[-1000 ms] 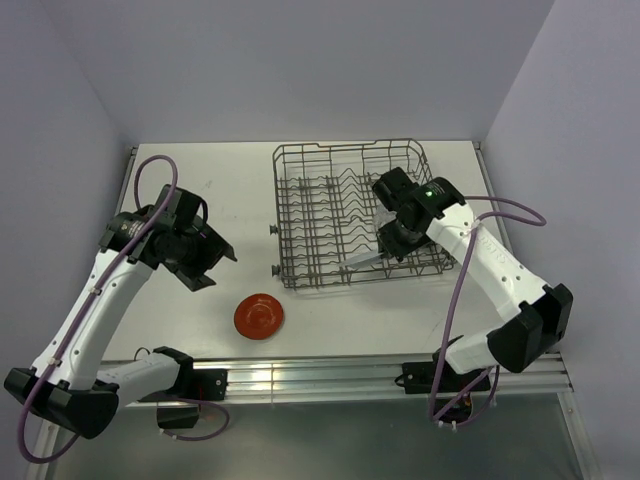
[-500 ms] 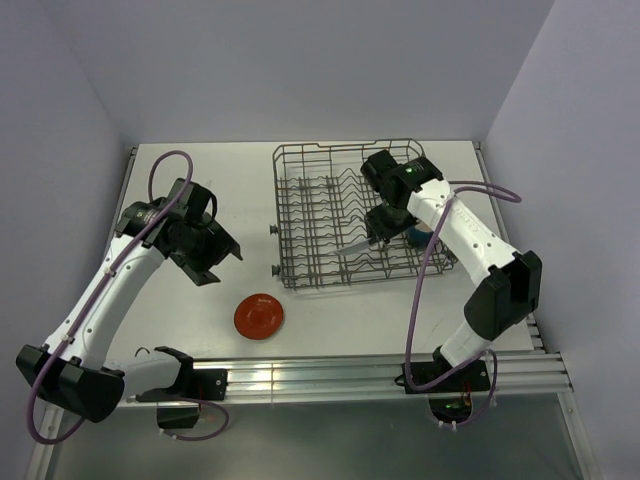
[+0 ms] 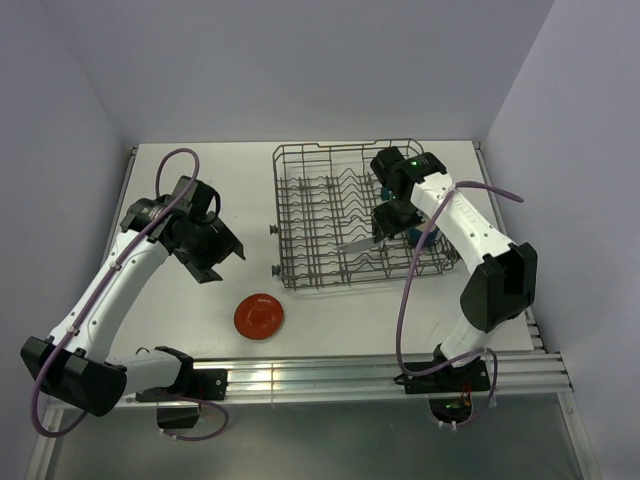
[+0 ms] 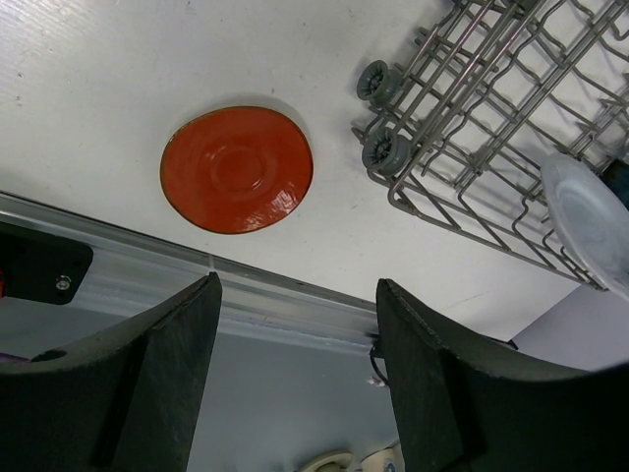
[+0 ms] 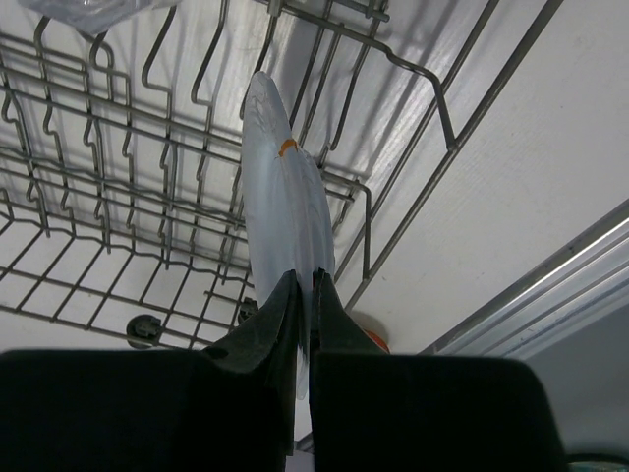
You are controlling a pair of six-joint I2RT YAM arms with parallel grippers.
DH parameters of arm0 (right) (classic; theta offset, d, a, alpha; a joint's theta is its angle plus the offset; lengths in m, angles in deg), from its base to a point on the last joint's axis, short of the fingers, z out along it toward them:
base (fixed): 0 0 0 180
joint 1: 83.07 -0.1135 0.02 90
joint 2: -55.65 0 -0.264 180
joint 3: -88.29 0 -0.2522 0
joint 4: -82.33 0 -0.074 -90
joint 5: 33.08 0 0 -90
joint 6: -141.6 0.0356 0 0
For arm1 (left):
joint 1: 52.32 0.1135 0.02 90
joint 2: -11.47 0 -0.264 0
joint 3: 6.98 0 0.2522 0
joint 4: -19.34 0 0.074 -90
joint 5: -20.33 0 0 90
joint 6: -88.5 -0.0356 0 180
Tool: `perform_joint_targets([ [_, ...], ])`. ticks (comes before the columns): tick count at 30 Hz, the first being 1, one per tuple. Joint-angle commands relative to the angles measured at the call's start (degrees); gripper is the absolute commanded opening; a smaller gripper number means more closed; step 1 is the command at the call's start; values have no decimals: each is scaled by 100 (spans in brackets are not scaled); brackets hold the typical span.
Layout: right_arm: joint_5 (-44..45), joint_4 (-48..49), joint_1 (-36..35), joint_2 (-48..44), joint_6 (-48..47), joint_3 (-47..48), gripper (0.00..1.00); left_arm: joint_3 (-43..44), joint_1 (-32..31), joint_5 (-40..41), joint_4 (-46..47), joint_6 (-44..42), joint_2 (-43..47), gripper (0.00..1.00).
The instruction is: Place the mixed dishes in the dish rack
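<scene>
The dish rack (image 3: 320, 215) stands at the back right of the table. My right gripper (image 3: 386, 222) is over its right half, shut on the rim of the pale blue-grey plate (image 3: 354, 243). In the right wrist view the plate (image 5: 283, 187) stands on edge between the closed fingers of that gripper (image 5: 306, 283), above the rack's tines (image 5: 128, 147). The red-orange plate (image 3: 259, 316) lies flat on the table in front of the rack. My left gripper (image 3: 214, 255) is open and empty above the table, to the left of and behind that plate (image 4: 237, 169). The cream bowl is out of view.
A dark blue mug (image 3: 419, 236) sits in the rack's right end. A clear glass piece (image 5: 88, 10) shows at the top edge of the right wrist view. The rack's small wheels (image 4: 381, 152) face the red-orange plate. The table's front rail (image 3: 330, 375) runs close in front of the plate.
My right gripper has carried the pale plate a little farther back and left inside the rack. My left gripper has shifted slightly right and away from the front.
</scene>
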Motion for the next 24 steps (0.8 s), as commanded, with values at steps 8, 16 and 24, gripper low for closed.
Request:
perform_joint_targets([
  [8, -60, -550, 298, 356, -18, 470, 0, 197, -28, -127, 118, -279, -139, 70],
  [16, -95, -550, 430, 549, -18, 655, 0, 188, -19, -154, 171, -332, -262, 70],
  [24, -192, -550, 501, 760, -70, 638, 0, 179, -19, -224, 206, -323, -368, 70],
])
